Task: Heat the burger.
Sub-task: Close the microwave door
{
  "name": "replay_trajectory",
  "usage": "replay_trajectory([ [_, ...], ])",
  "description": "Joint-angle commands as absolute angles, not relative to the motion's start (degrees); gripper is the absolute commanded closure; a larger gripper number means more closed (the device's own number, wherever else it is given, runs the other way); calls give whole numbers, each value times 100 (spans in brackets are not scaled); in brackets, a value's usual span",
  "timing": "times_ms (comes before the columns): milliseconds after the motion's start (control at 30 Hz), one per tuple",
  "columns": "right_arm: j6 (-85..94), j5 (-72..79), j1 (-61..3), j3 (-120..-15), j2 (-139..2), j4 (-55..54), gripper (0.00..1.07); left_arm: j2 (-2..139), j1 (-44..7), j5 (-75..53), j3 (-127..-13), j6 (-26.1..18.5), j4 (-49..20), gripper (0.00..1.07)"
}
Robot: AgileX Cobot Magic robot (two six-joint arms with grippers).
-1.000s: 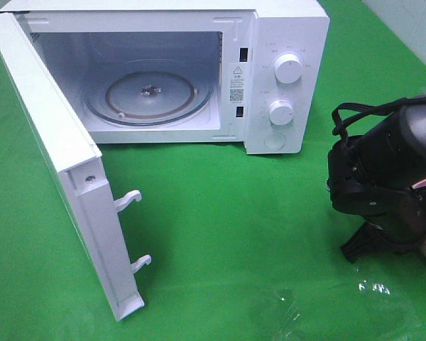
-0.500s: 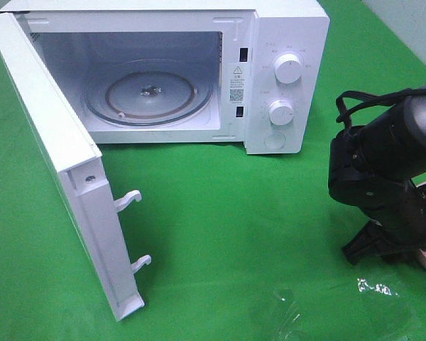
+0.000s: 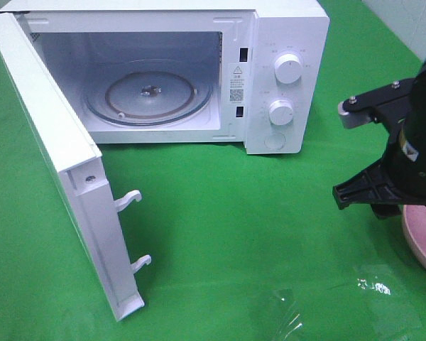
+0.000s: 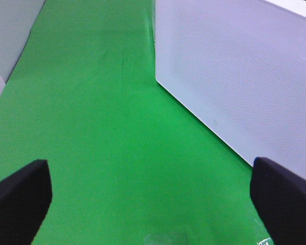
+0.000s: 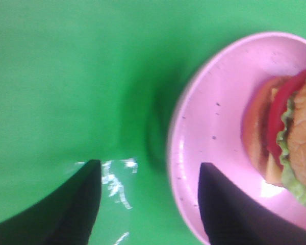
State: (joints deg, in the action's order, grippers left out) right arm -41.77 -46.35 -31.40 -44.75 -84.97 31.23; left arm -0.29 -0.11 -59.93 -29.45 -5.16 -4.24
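The burger (image 5: pixel 290 138), with a golden bun, red tomato and green lettuce, lies on a round pink plate (image 5: pixel 214 127) in the right wrist view. My right gripper (image 5: pixel 148 204) hovers open over the plate's near rim. One finger is over the green cloth and the other finger (image 5: pixel 229 209) is over the plate, and nothing is held. In the high view the right arm (image 3: pixel 412 149) hides the burger, and only the plate's edge (image 3: pixel 420 234) shows. My left gripper (image 4: pixel 152 204) is wide open over bare cloth beside the microwave's white dotted panel (image 4: pixel 234 76).
The white microwave (image 3: pixel 284 71) stands at the back with its door (image 3: pixel 64 177) swung open toward the front left. Its glass turntable (image 3: pixel 149 92) holds nothing. Green cloth (image 3: pixel 234 227) covers the table. A shiny wrinkle of clear film (image 3: pixel 373 288) lies near the plate.
The right gripper has opened. Its arm has lifted and turned over the plate, so more of the plate's edge shows. The microwave and left gripper have not moved.
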Motion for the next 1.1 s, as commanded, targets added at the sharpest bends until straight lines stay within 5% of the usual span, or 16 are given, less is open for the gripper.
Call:
replay_trajectory([
  [33,-3398,-4652,-3111,-4481,-7689,2538,52,-132,11,-5936,-2928,-516,-453,8],
  [300,-1845,-4996,-3111,-4475,-6749,1662,47,-132,11,-5936,-2928,-516,-453,8],
  [500,-917,-5569,-3111,-4475,-6211,808,25,-132,11,-5936,-2928,-516,-453,8],
  [1100,-390,-6452,-3117,-4011,-3661,304,31,-132,11,-5936,-2928,-516,-453,8],
])
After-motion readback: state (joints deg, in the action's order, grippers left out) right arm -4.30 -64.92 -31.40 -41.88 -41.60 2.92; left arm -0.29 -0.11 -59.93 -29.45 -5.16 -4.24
